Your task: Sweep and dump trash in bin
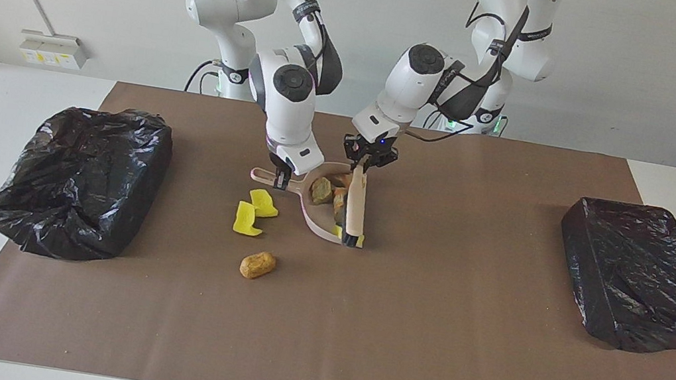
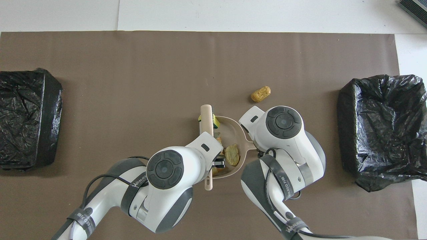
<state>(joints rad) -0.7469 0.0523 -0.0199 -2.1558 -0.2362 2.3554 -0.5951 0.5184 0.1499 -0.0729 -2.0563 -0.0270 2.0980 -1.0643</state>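
Observation:
My right gripper [image 1: 278,181] is shut on the handle of the pink-beige dustpan [image 1: 315,219], which rests on the mat. My left gripper [image 1: 367,161] is shut on the beige brush [image 1: 355,207], which lies along the pan's open edge, bristles in the pan. In the pan lie pale rocky lumps [image 1: 321,190] and a yellow chunk [image 1: 339,233] of trash. Two yellow foam chunks [image 1: 253,212] lie on the mat beside the pan, toward the right arm's end. A golden-brown lump [image 1: 258,265] lies farther from the robots. In the overhead view the brush [image 2: 206,115], pan [image 2: 232,128] and golden-brown lump [image 2: 261,94] show; my right arm hides the two yellow chunks.
A black-bagged bin [image 1: 82,178] stands open at the right arm's end of the brown mat [image 1: 423,337]. A second black-bagged bin [image 1: 637,275] stands at the left arm's end. White table margin surrounds the mat.

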